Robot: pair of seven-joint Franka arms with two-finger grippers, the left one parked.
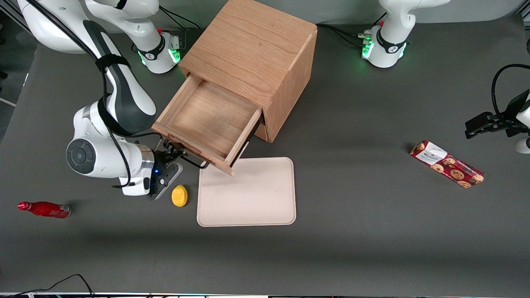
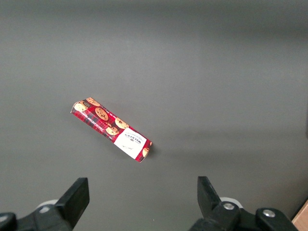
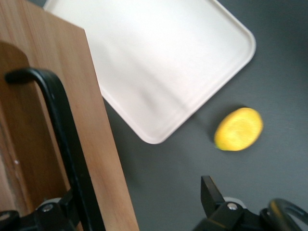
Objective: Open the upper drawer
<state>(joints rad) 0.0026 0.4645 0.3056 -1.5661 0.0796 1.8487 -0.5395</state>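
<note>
Front view shows the gripper (image 1: 173,154) low at the upper drawer (image 1: 205,123), fingers spread around its black bar handle (image 1: 191,159). The smooth light-oak tray stands pulled out of the wooden cabinet (image 1: 253,54), over a cream tray (image 1: 248,198).

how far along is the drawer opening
Mostly done: the upper drawer stands pulled well out of the cabinet, its tray bare inside. In hand: the hand is at the black handle, one finger on each side of the bar. Left: releasing and backing away.
</note>
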